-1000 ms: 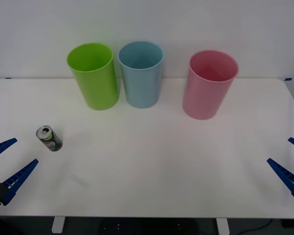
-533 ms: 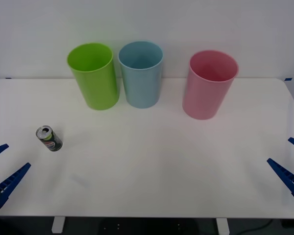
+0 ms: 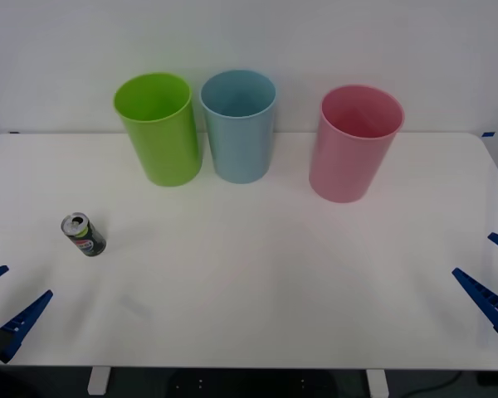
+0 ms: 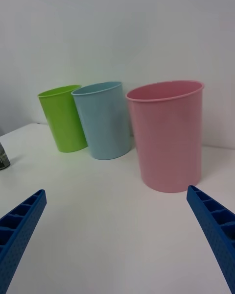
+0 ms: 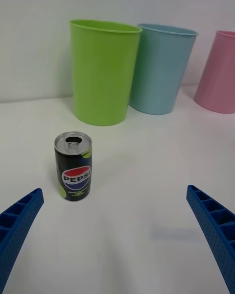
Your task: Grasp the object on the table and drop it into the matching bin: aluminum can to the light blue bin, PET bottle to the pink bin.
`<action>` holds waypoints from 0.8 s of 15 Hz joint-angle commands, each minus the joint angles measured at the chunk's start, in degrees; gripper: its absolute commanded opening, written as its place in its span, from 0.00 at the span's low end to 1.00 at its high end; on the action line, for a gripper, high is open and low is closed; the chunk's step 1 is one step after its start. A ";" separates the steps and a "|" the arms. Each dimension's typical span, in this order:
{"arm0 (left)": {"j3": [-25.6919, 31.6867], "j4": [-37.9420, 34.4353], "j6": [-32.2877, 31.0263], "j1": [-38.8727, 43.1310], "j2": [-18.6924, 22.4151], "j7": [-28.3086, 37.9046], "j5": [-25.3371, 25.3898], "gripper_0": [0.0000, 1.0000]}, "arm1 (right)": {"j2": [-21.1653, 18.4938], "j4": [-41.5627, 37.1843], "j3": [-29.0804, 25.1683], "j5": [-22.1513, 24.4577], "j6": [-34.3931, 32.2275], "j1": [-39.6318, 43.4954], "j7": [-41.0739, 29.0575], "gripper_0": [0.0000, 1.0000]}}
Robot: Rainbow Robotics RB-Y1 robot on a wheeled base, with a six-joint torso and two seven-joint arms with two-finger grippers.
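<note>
The aluminum can (image 3: 83,235), small and dark with a silver top, stands upright on the left part of the white table (image 3: 257,274). My left gripper (image 3: 7,300) is open at the table's front left corner, short of the can (image 5: 73,166) and apart from it. At the back stand the light blue bin (image 3: 239,128) and, to its right, the pink bin (image 3: 353,145). My right gripper (image 3: 494,278) is open at the front right edge, facing the pink bin (image 4: 169,137) with nothing between its fingers.
A lime green bin (image 3: 158,128) stands just left of the light blue bin, almost touching it. A pale wall rises behind the bins. Bare tabletop lies between the can and the bins.
My left gripper has drawn back toward the table's front left corner, away from the can. The can, the bins and the right gripper have not moved.
</note>
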 commanded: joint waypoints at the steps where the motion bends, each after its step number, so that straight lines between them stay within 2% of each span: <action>1: -0.54 2.99 0.80 -0.83 -0.82 -2.39 -0.17 1.00 | 0.00 0.00 0.00 0.00 0.00 0.00 0.00 1.00; 7: -2.12 14.06 2.12 -6.28 -0.90 -14.78 -0.26 1.00 | 0.00 0.00 0.00 0.00 0.00 0.00 0.00 1.00; 12: -2.73 22.24 2.38 -11.73 -1.34 -17.77 -0.08 1.00 | 0.00 0.00 0.00 0.00 0.00 0.00 0.00 1.00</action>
